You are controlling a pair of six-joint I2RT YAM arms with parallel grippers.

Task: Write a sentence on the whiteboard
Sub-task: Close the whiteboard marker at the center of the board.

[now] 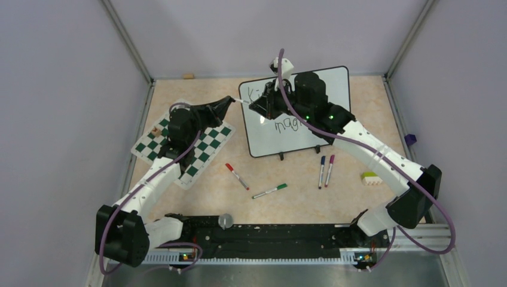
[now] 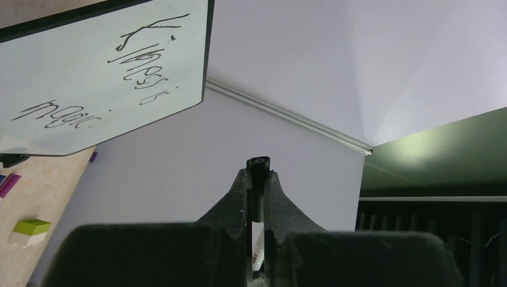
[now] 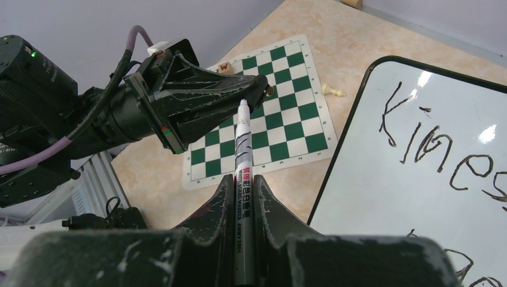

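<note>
Pale lavender walls close in a beige tabletop (image 1: 299, 203), and the whiteboard (image 1: 335, 84) stands tilted on its two small feet at the far middle of it. The sentence (image 2: 143, 66) runs across the board in thin black strokes, an upper line starting with a K and "magic." below.

Just left of the whiteboard's left edge the two claws meet. The right gripper (image 3: 244, 179) is clamped tight on a white marker (image 3: 242, 143) with printed lettering on its barrel. The marker's far end reaches up to the tips of the left gripper (image 3: 257, 92); whether they touch I cannot tell. In its own wrist view the left gripper (image 2: 258, 173) has its jaws pressed together on a slim black-ended pen (image 2: 258, 164), with white shaft showing lower between the fingers.

Further left of the whiteboard lies a green-and-white chess mat (image 1: 206, 146). In front of the whiteboard lie a red marker (image 1: 237, 176), a green marker (image 1: 269, 191), a blue marker (image 1: 322, 171) and a purple marker (image 1: 329, 170). A yellow-green block (image 1: 370, 177) sits to the front right of it.
</note>
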